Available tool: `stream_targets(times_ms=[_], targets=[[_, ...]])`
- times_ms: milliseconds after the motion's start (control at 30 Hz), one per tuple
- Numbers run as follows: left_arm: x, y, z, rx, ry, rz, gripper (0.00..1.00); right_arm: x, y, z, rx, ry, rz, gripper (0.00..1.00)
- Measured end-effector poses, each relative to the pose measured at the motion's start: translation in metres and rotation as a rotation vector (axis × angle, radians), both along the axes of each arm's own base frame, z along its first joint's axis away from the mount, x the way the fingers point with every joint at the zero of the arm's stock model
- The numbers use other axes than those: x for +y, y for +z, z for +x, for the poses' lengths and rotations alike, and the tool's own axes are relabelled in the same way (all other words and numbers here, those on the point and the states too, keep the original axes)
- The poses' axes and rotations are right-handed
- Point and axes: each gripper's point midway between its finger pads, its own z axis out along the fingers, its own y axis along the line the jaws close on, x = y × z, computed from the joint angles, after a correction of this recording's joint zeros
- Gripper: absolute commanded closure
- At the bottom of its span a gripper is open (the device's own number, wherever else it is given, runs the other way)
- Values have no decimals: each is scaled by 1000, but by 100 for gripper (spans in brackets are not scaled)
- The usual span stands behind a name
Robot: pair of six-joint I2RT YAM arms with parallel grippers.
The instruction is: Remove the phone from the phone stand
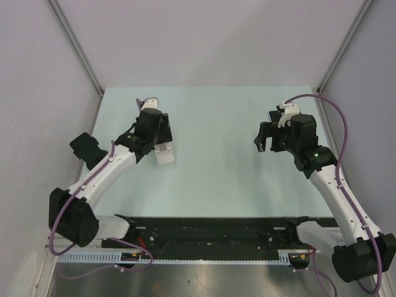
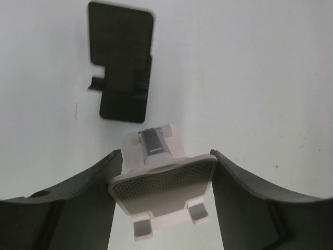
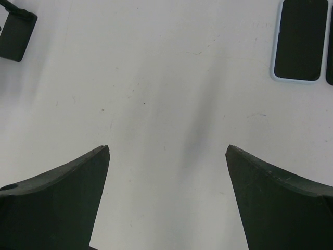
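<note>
The left gripper (image 2: 165, 156) has its fingers (image 2: 78, 208) closed against the two side edges of the white phone stand (image 2: 164, 182), pinching its mesh-faced plate between them. The stand's hinge and foot reach out just past the fingertips. No phone sits on that plate. The phone (image 3: 297, 41) lies flat on the table (image 3: 166, 78), well beyond the fingertips of the right gripper (image 3: 167, 148) and off to their right. Those fingers are spread wide with nothing between them. The phone therefore appears to be off the stand already. It looks like a stiff, fairly dense slab with a slick dark glass face and a pale case rim. Lying flat, it offers little to catch, so the best hold is probably across its narrow width on the long case edges, not on the glass, which could slip or mark. The stand looks light and hinged, so it is likely to tip or fold if squeezed off-centre. The phone's far end and a second dark strip just beside it are cut off by the frame. A flat black piece (image 2: 122, 62) lies beyond the left fingertips, and I cannot tell what it is. The overhead view shows only part of the phone.
</note>
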Motion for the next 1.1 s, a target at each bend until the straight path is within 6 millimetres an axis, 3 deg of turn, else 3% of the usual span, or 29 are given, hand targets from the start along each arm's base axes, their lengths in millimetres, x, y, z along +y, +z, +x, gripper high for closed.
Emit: stream_targets(times_ms=[133, 267, 500, 600, 867, 1100], targets=[[-28, 13, 26, -1, -162, 37, 59, 7, 6, -7, -22, 22, -10, 0], [-50, 14, 50, 8, -305, 91, 58, 12, 11, -12, -44, 39, -19, 0], [-81, -21, 86, 39, -487, 132, 57, 21, 11, -20, -65, 80, -45, 0], [-87, -34, 93, 47, -524, 106, 58, 25, 8, -22, -65, 98, -59, 0], [-90, -42, 123, -31, -527, 82, 59, 34, 5, -26, -69, 140, -80, 0], [-83, -55, 127, -25, -494, 79, 59, 34, 5, -25, -72, 135, -85, 0]])
